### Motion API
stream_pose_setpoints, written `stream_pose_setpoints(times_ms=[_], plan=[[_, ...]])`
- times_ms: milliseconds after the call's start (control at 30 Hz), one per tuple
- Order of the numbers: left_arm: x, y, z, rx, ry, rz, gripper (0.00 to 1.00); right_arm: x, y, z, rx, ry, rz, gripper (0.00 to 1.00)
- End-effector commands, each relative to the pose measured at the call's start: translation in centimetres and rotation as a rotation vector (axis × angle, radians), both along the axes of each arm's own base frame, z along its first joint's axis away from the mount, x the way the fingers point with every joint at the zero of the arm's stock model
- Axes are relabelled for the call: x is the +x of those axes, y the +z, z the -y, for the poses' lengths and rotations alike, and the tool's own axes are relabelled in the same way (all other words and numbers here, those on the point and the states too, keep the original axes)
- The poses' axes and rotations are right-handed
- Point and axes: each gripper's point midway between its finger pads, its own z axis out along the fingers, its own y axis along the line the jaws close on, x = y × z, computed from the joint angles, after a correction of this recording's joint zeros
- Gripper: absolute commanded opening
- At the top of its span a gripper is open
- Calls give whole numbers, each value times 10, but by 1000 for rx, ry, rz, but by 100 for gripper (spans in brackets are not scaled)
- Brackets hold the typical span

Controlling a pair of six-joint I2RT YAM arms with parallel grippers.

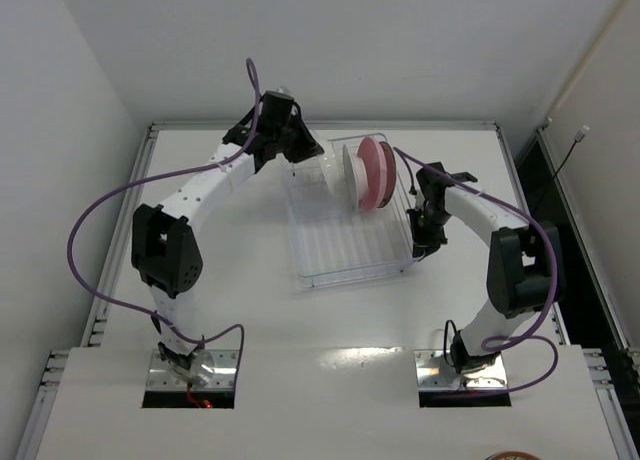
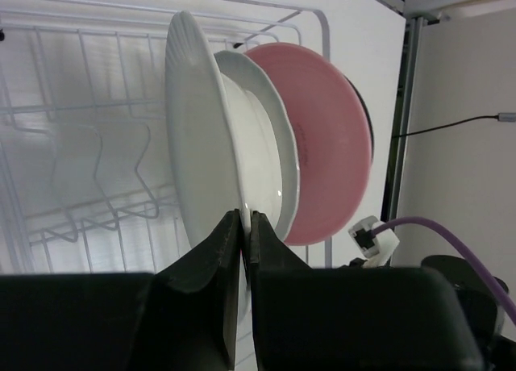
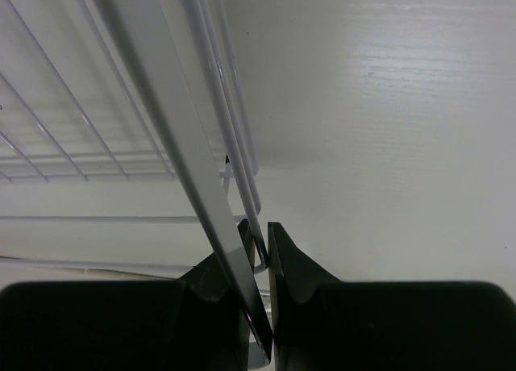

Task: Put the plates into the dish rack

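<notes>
Three plates stand on edge, packed close, at the far end of the rack [image 1: 340, 255]. There's the front white plate [image 2: 197, 121], a second white plate [image 2: 266, 157] right behind it, and then the pink plate [image 2: 326, 145]. A dark rim [image 2: 368, 121] peeks out from behind the pink one, but I honestly can't tell what it is.

The left gripper [image 2: 246, 226] is by the rack's far left corner. It's pinched tight on the upper edge of the front white plate, fingers squeezed onto it from both sides. The right gripper [image 3: 260, 235] is over on the rack's right side, toward the near corner, and clamped onto one of the rim wires there. The rack itself sits flat on the white table [image 1: 250, 310], between the two arms.
</notes>
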Motion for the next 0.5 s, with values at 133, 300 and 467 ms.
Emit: stream_pose_setpoints(times_ms=[133, 300, 467], plan=[[7, 12, 12, -3, 17, 57, 0, 7, 9, 13, -20, -81, 53, 9], [8, 10, 5, 34, 35, 61, 0, 4, 9, 14, -20, -81, 53, 9], [3, 3, 4, 72, 42, 17, 0, 4, 7, 14, -22, -80, 44, 9]])
